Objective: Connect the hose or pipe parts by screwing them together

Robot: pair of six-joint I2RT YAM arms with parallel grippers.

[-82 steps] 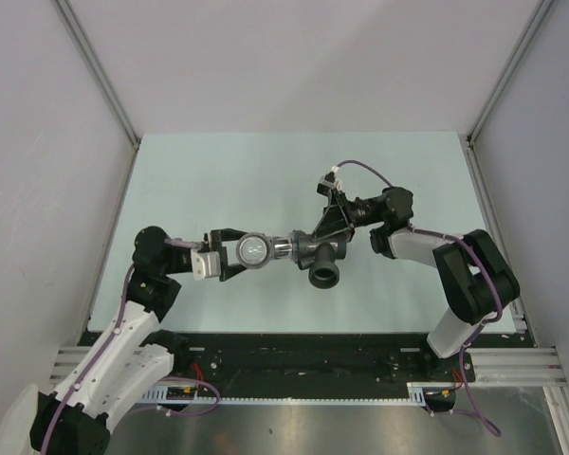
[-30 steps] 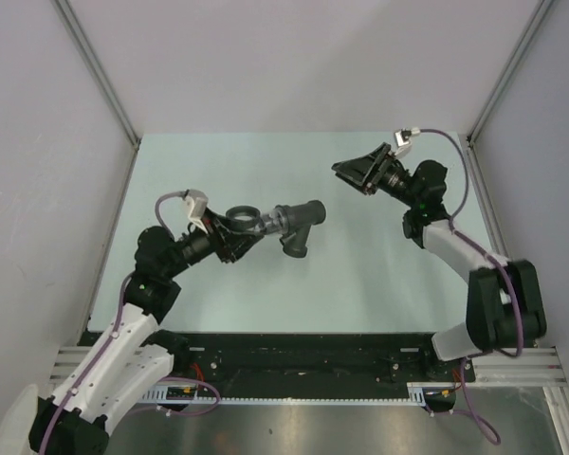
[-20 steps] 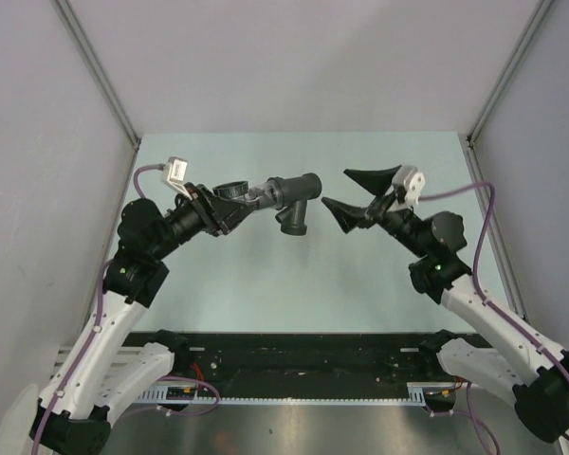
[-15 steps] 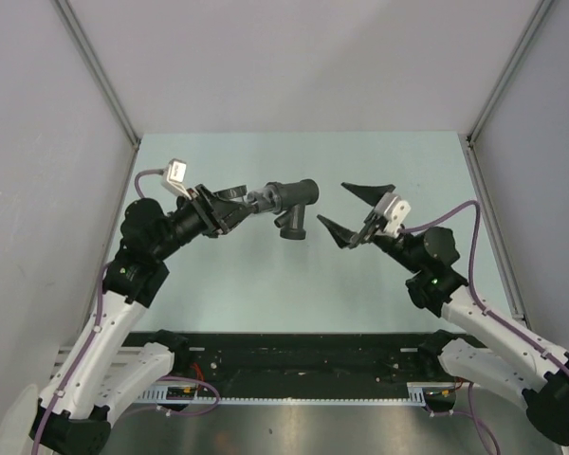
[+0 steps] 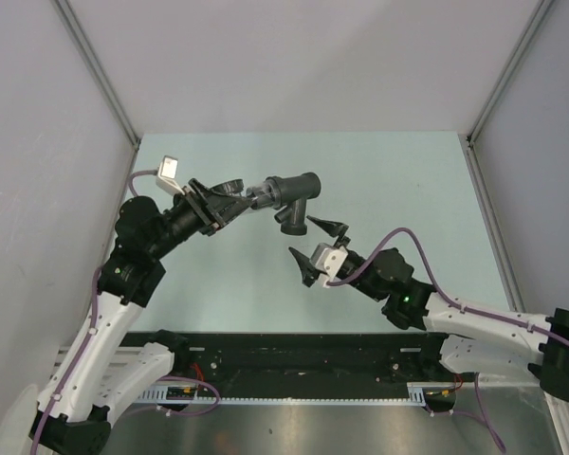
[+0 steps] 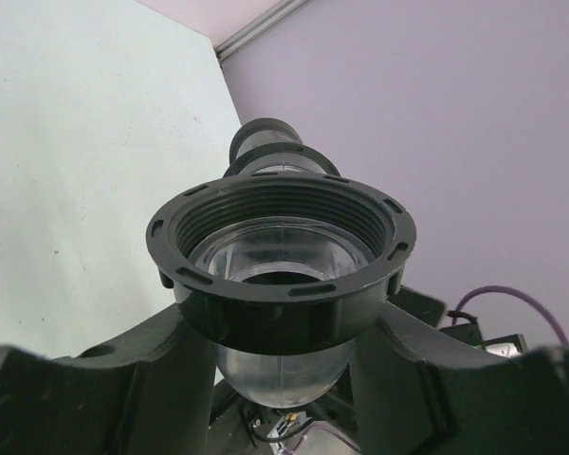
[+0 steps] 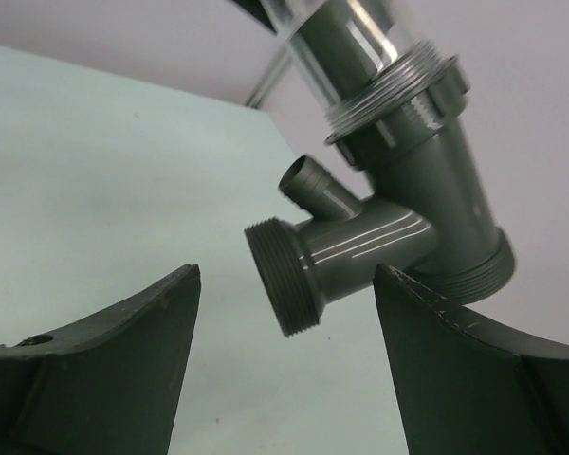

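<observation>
The pipe parts hang joined in the air. A dark grey T-shaped fitting (image 5: 295, 189) leads through a clear threaded connector (image 5: 259, 195) to a black ring nut (image 5: 227, 188). My left gripper (image 5: 220, 202) is shut on the ring nut (image 6: 283, 256), with a finger (image 6: 123, 379) on each side. The clear cup (image 6: 283, 365) bulges below it. My right gripper (image 5: 301, 236) is open just below the fitting's side branch (image 5: 290, 224) without touching it. In the right wrist view the fitting (image 7: 427, 180) and its threaded branch (image 7: 280, 280) sit beyond the spread fingers (image 7: 104, 370).
The pale green table (image 5: 398, 180) lies under both arms. Grey walls with metal corner posts (image 5: 123, 123) close off the left, back and right. A black rail (image 5: 294, 365) with the arm bases runs along the near edge.
My right arm swung from the back right down and leftward, ending under the fitting with its jaws wide. My left arm lifted the joined parts up and back.
</observation>
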